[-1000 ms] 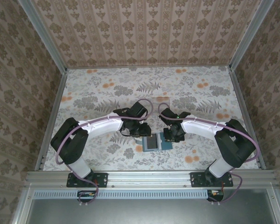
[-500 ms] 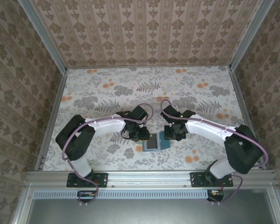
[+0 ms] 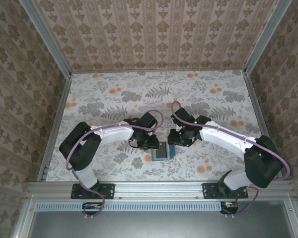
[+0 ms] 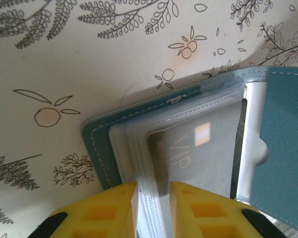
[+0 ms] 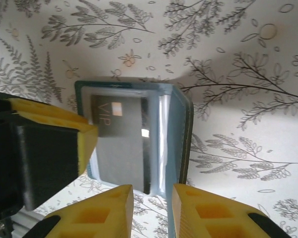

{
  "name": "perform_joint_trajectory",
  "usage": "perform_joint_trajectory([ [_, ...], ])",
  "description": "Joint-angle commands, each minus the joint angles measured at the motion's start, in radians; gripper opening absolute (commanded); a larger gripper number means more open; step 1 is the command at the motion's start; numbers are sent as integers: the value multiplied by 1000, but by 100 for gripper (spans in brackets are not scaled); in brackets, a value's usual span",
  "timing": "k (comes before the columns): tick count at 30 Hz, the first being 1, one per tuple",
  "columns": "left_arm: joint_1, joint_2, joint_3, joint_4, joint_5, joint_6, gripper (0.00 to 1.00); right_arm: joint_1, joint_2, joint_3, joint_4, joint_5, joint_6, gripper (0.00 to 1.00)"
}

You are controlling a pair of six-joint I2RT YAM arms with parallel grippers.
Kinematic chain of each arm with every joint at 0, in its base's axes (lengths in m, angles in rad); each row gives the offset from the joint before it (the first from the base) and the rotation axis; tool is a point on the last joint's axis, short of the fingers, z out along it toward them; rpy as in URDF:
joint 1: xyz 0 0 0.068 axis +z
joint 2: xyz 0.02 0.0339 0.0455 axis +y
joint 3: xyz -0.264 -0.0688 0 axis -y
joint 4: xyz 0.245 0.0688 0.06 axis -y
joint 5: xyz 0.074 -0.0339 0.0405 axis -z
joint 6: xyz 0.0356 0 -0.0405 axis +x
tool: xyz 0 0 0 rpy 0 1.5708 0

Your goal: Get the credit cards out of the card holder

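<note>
The card holder (image 3: 160, 150) is seen lying open on the flowery tabletop (image 3: 114, 94), near the front edge, between the two arms. The clear sleeves (image 4: 134, 148) inside it are pinched between the yellow fingers of the left end effector (image 4: 153, 210), so the holder is held on that side. A dark grey card (image 4: 188, 158) with "VIP" on it is seen tucked inside a sleeve. As far as can be seen, no card has been taken out yet.

The fingers of the right end effector (image 5: 152, 210) are set close together, with only a thin gap. They are right at the holder's edge, where the teal flap (image 5: 180, 134) stands up. Whether that flap is pinched cannot be told.

The step in hand is judged to be the getting ready: the holder is being steadied and opened so that a card can be reached.

For the next move, the free edge of the grey card must be found and pinched. The card must then be slid straight out along its sleeve while the holder is held firm. A soft, careful grip is called for, since the card is thin and the plastic looks slippery.
</note>
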Motion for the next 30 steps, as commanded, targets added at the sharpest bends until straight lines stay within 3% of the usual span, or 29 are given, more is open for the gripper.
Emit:
perform_joint_trajectory([
  [1,6,15,2,-2,11,5,23,4,42,-10,16,-45,14,27],
  [11,6,18,5,-11,7,7,21,3,88,-21,-78,115,-9,25],
  [21,6,18,-10,6,5,-3,20,-8,163,-101,27,90,6,24],
  [30,5,3,-33,22,5,-15,20,-8,153,-101,19,91,13,24],
])
